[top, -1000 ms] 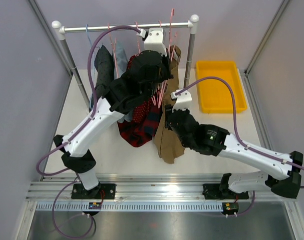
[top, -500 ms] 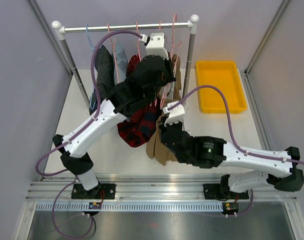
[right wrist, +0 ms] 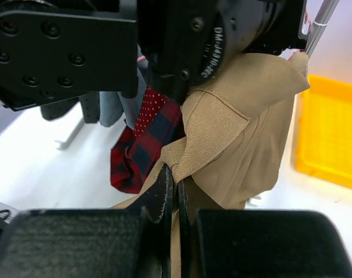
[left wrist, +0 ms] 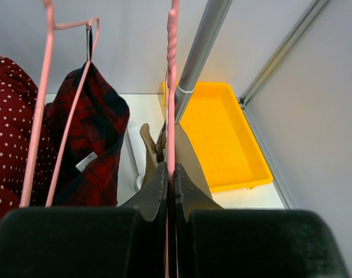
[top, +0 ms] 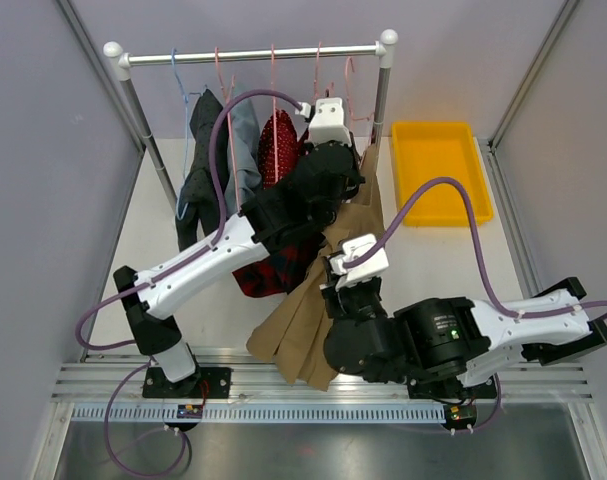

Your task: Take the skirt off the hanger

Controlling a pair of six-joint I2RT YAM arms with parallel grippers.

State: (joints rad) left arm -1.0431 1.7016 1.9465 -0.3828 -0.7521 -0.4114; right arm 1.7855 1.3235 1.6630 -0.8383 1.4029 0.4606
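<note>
Right now my left gripper (left wrist: 170, 174) is pinched tight on the thin pink plastic hanger (left wrist: 173, 87), holding it upright just beside the right post of the silver clothes rail (top: 248, 53). The tan twill skirt (top: 308, 320) trails from that hanger toward the near edge of the table. Its long axis runs diagonally from far-right at the hanger to near-left at the hem. My right gripper (right wrist: 174, 180) is clamped on a fold of that fabric, below the hanger and nearer to me, so it is the arm placed to pull. I judge the pull should follow that diagonal, away from the left gripper. Whether the waistband is off the clips I cannot tell.
</note>
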